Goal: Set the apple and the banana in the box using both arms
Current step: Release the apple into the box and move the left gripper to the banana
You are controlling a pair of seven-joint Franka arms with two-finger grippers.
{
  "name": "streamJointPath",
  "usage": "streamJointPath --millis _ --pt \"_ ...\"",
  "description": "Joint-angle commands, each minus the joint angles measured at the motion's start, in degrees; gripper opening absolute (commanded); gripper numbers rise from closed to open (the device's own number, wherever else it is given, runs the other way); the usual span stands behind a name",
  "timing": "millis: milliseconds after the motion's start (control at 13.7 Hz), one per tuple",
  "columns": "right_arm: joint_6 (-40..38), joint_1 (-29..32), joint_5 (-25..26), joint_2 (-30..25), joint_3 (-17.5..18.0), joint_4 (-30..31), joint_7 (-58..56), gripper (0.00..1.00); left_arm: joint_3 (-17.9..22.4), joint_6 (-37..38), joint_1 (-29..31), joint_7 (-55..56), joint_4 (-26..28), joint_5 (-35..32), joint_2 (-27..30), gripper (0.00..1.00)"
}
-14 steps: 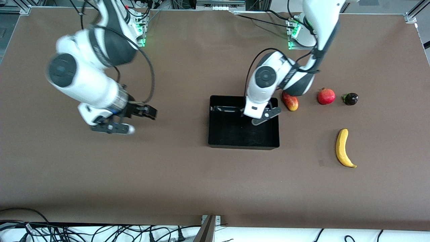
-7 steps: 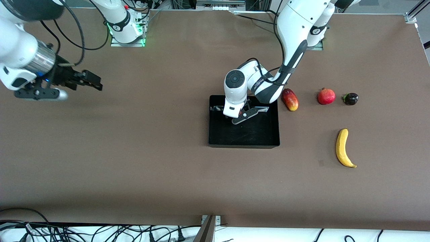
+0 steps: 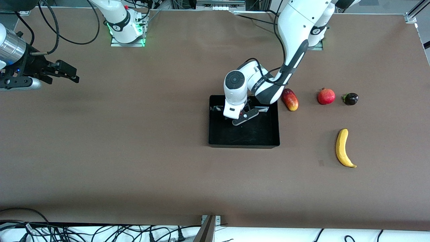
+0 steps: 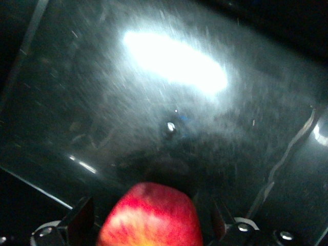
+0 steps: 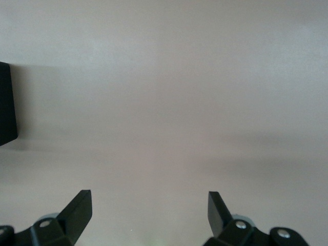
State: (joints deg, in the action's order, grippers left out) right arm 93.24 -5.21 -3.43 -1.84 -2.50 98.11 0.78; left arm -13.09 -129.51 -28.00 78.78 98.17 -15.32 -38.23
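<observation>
The black box (image 3: 244, 145) lies mid-table. My left gripper (image 3: 242, 116) is down inside it, fingers open, with the red-yellow apple (image 4: 149, 218) between them and a thin gap on each side. In the front view the apple is almost hidden under the hand. The box's glossy floor (image 4: 174, 102) fills the left wrist view. The banana (image 3: 343, 148) lies on the table toward the left arm's end, nearer the front camera than the box. My right gripper (image 3: 69, 74) is open and empty over bare table at the right arm's end; a box corner (image 5: 6, 102) shows in its wrist view.
A mango (image 3: 290, 99) lies beside the box's wall. A pomegranate (image 3: 326, 96) and a dark mangosteen (image 3: 350, 98) sit in a row past it toward the left arm's end. Cables hang along the table edge nearest the front camera.
My right arm has swung away from the middle toward its own end of the table. My left gripper has moved deeper into the box, then held still.
</observation>
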Motion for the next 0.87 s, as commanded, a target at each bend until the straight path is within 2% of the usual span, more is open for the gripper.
streamJointPath --millis 0,146,291,583,801 --pt "-0.52 1.08 1.23 -0.10 1.36 -1.24 -0.26 1.00 -3.96 10.38 8.02 -7.47 -4.55 4.75 5.61 1.00" --pt "-0.60 1.08 1.32 -0.10 1.36 -1.43 -0.43 1.00 -4.05 19.16 13.56 -16.16 -9.99 9.85 8.17 1.00" --pt "-0.60 0.99 2.72 0.34 1.53 -2.04 -0.43 1.00 -4.05 25.69 20.15 -27.14 -13.08 10.23 8.70 1.00" --pt "-0.51 0.99 2.73 0.43 1.45 -3.27 -0.17 1.00 -3.44 25.28 32.72 -52.79 -12.57 6.64 6.69 1.00" --pt "-0.17 1.08 2.72 0.70 1.45 -3.27 -0.08 1.00 -3.26 20.46 40.20 -69.24 -12.39 4.69 4.32 1.00"
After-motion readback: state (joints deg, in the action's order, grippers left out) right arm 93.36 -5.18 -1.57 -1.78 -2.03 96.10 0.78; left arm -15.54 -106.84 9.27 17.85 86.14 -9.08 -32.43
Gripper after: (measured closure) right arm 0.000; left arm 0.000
